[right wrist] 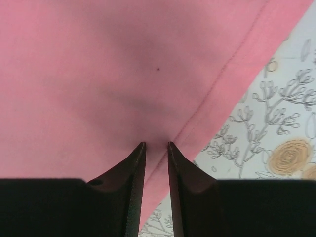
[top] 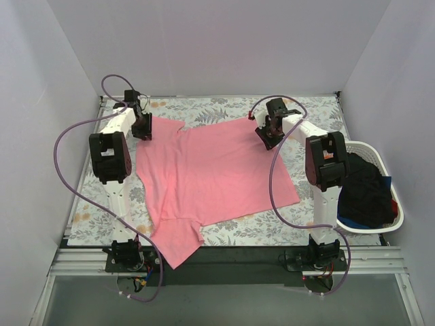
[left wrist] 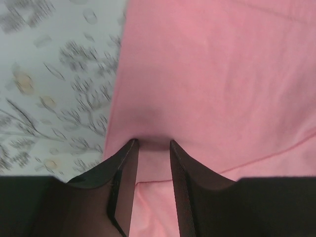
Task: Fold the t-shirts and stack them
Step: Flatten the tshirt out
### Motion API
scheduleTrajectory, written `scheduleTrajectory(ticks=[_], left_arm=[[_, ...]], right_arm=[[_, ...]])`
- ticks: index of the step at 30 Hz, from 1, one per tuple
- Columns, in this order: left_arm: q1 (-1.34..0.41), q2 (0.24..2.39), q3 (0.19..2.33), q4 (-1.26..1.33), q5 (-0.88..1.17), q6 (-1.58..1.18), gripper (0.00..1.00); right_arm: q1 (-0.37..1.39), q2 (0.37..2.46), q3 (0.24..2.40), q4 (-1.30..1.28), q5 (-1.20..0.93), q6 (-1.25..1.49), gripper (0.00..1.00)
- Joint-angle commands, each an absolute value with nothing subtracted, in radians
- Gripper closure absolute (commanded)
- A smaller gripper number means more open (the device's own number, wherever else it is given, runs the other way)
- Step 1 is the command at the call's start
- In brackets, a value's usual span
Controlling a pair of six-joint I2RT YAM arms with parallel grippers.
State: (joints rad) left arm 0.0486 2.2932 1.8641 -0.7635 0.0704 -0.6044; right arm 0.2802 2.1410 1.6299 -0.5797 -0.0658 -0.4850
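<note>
Wrist views show left pincer (left wrist: pixel 153 142) and right pincer (right wrist: pixel 156 143) slightly open over the salmon-pink t-shirt (top: pixel 217 170), while only overhead reveals dark t-shirts (top: pixel 363 190) in the basket (top: pixel 399 210).

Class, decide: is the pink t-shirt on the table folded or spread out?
Spread out: the pink t-shirt lies flat across the tablecloth with no fold.

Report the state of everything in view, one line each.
floral tablecloth, lying flat, mostly covered.
salmon-pink t-shirt, spread out unfolded, one sleeve past the floral tablecloth's near edge.
left arm, jaws part open above the shirt's far-left part.
right arm, jaws part open just above its far-right corner.
white laundry basket, upright beside the right arm, holding clothes.
black garment, crumpled in the basket.
</note>
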Motion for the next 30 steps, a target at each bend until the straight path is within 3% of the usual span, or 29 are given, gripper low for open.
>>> scheduleTrajectory(ticks=[1, 6, 12, 13, 16, 22, 30], left_arm=[[0.075, 2.432, 1.994, -0.784, 0.012, -0.580, 0.69], [0.095, 2.586, 2.317, -0.847, -0.002, -0.558, 0.68], [0.092, 2.462, 2.321, -0.795, 0.133, -0.543, 0.44], [0.092, 2.429, 2.266, -0.789, 0.141, -0.534, 0.38], [0.094, 2.255, 2.122, -0.807, 0.196, -0.520, 0.35], [0.092, 1.839, 1.714, -0.867, 0.346, -0.365, 0.35], [0.092, 1.539, 1.220, -0.985, 0.390, -0.193, 0.46]], right_arm=[[0.252, 2.183, 1.664, -0.584, 0.032, -0.451, 0.70], [0.230, 2.174, 1.640, -0.586, 0.057, -0.423, 0.71], [0.232, 2.036, 1.598, -0.597, -0.116, -0.380, 0.65], [0.233, 2.011, 1.595, -0.601, -0.130, -0.371, 0.60], [0.233, 1.935, 1.595, -0.630, -0.166, -0.380, 0.52], [0.255, 1.830, 1.533, -0.771, -0.204, -0.443, 0.53], [0.318, 1.721, 1.273, -0.785, -0.172, -0.469, 0.61]])
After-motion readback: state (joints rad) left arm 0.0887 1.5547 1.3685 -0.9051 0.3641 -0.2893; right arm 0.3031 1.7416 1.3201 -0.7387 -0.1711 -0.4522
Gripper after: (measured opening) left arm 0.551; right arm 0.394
